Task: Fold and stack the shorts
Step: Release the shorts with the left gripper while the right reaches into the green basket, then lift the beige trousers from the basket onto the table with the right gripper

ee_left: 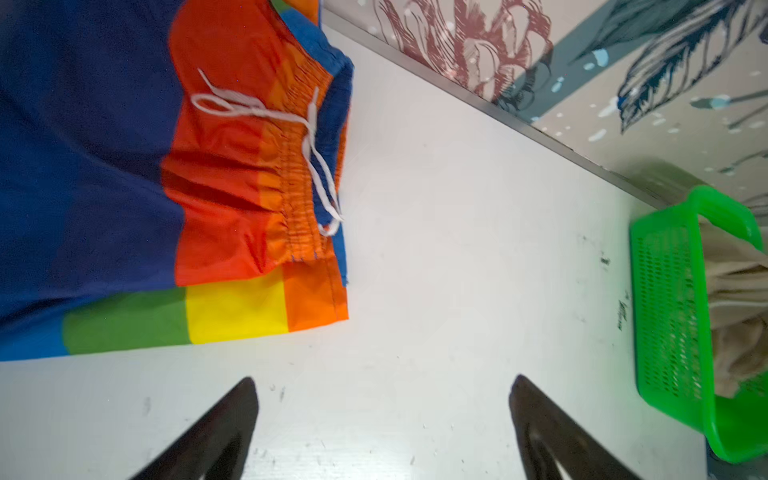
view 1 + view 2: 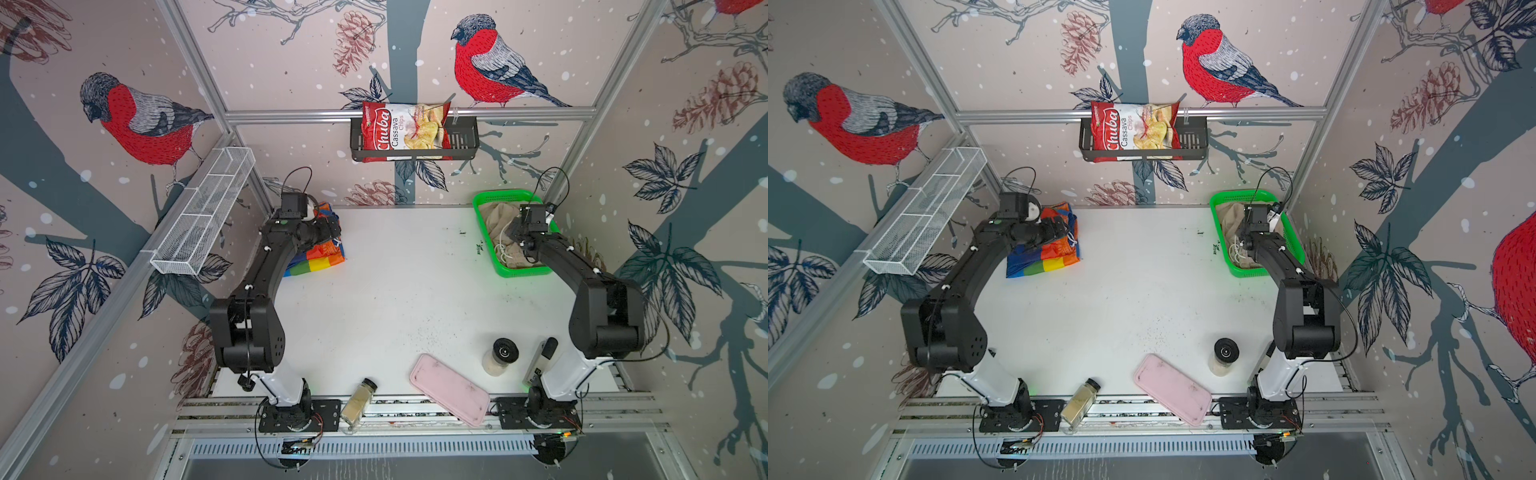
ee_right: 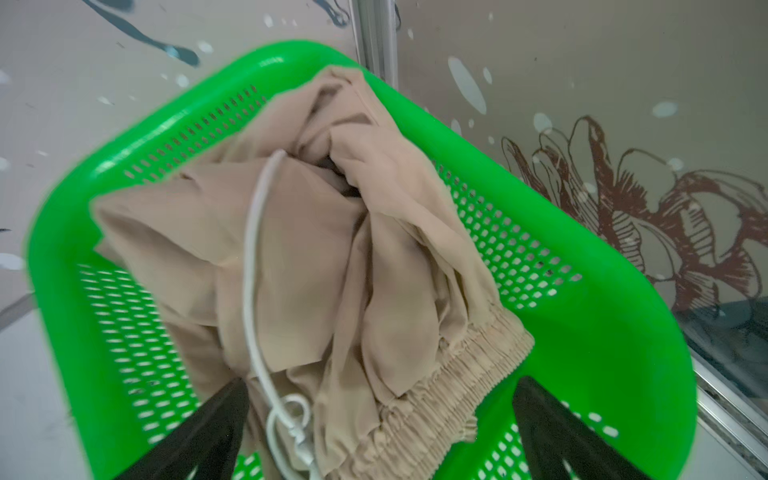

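Two pairs of shorts at the far end of the table (image 2: 407,291), one laid out and one in a basket (image 2: 521,272).
The rainbow shorts (image 2: 322,255) lie folded flat at the far left, white drawstring on top. The left gripper (image 1: 382,380) hangs close by them, its fingers spread wide with nothing between. The beige shorts (image 3: 311,257) sit crumpled inside the green basket at the far right — the right gripper (image 3: 382,381) hovers over their gathered waistband, fingers wide apart and not clamped on the cloth.
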Robot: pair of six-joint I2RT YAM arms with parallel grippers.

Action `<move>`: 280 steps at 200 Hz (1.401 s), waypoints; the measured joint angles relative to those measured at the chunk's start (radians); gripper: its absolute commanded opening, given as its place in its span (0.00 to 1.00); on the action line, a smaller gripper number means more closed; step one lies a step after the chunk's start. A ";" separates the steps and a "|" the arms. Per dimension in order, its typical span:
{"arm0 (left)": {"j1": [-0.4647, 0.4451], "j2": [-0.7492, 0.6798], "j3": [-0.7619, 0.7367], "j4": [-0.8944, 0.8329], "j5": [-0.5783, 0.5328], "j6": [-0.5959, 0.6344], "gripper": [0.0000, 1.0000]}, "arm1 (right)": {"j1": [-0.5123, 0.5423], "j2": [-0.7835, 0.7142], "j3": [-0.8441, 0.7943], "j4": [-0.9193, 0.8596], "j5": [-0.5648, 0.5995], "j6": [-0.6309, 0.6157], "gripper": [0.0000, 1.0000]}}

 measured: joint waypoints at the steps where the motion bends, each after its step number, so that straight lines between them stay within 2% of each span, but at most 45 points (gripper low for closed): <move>1: 0.000 -0.002 -0.003 0.001 0.002 0.000 0.85 | 0.000 0.006 0.003 -0.003 -0.001 0.000 0.95; 26: -0.008 -0.032 -0.030 0.058 0.076 0.004 0.84 | 0.001 0.126 0.051 -0.032 -0.043 -0.004 0.88; 47: -0.006 -0.038 -0.032 0.094 0.089 0.008 0.84 | -0.003 0.213 0.096 -0.051 -0.061 -0.004 0.79; 61: -0.006 -0.034 -0.034 0.102 0.101 0.012 0.84 | -0.004 0.267 0.133 -0.056 -0.071 -0.003 0.69; 68: -0.005 -0.030 -0.034 0.106 0.108 0.015 0.84 | -0.005 0.286 0.148 -0.059 -0.071 0.001 0.59; 86: 0.002 -0.014 -0.037 0.109 0.131 0.014 0.83 | -0.006 0.294 0.155 -0.063 -0.074 0.019 0.05; 90: 0.004 -0.013 -0.039 0.109 0.133 0.014 0.83 | -0.006 0.290 0.154 -0.063 -0.075 0.021 0.01; 116: 0.012 -0.006 -0.049 0.111 0.157 0.007 0.80 | 0.008 0.188 0.132 -0.064 -0.067 0.036 0.00; 149: 0.013 -0.017 -0.064 0.135 0.185 -0.001 0.79 | 0.078 -0.094 0.122 -0.029 0.020 0.028 0.00; 173: 0.013 -0.034 -0.078 0.156 0.187 -0.005 0.80 | 0.164 -0.290 0.113 0.051 0.088 -0.016 0.00; 195: 0.012 -0.048 -0.093 0.173 0.187 -0.021 0.82 | 0.277 -0.402 0.111 0.114 0.125 -0.072 0.00; 245: -0.011 -0.066 -0.111 0.206 0.184 -0.023 0.85 | 0.562 -0.475 0.136 0.219 0.190 -0.242 0.00; 280: -0.020 -0.065 -0.114 0.221 0.184 -0.023 0.86 | 0.626 -0.459 0.195 0.264 0.041 -0.303 0.00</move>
